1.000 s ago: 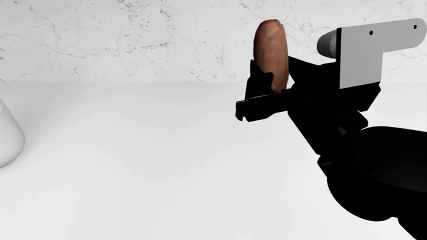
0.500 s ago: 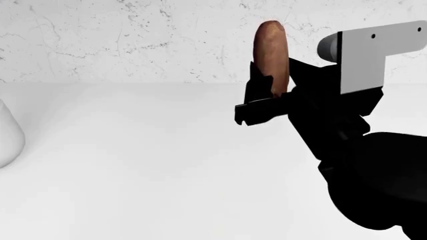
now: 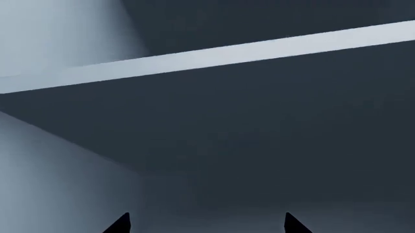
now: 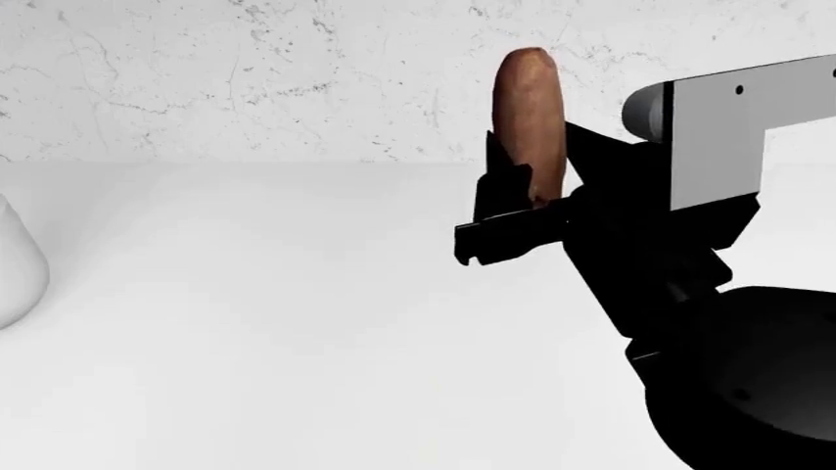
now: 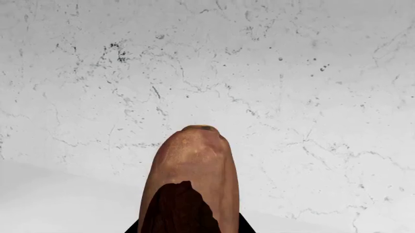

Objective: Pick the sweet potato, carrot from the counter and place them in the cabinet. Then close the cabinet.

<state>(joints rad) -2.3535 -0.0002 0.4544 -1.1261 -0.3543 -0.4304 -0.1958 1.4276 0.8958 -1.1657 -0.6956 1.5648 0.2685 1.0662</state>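
Observation:
The sweet potato [image 4: 527, 108], a reddish-brown tuber, stands upright above the white counter [image 4: 261, 323] in front of the marbled wall. My right gripper [image 4: 535, 174] is shut on its lower part. In the right wrist view the sweet potato [image 5: 194, 165] rises from between the black fingers of the right gripper [image 5: 188, 229], its yellowish tip toward the wall. In the left wrist view my left gripper [image 3: 206, 224] shows only two black fingertips [image 3: 122, 224] set far apart, open, with nothing between them. The carrot is out of view. I cannot make out the cabinet for certain.
A rounded white object [image 4: 16, 264] stands at the counter's left edge. The marbled wall [image 4: 261, 78] closes the back. The left wrist view faces dark blue-grey panels crossed by a pale strip [image 3: 214, 56].
The right arm has shifted a little: its pale grey link moved right and down, and the gripper with the sweet potato drifted slightly left. The grip is unchanged.

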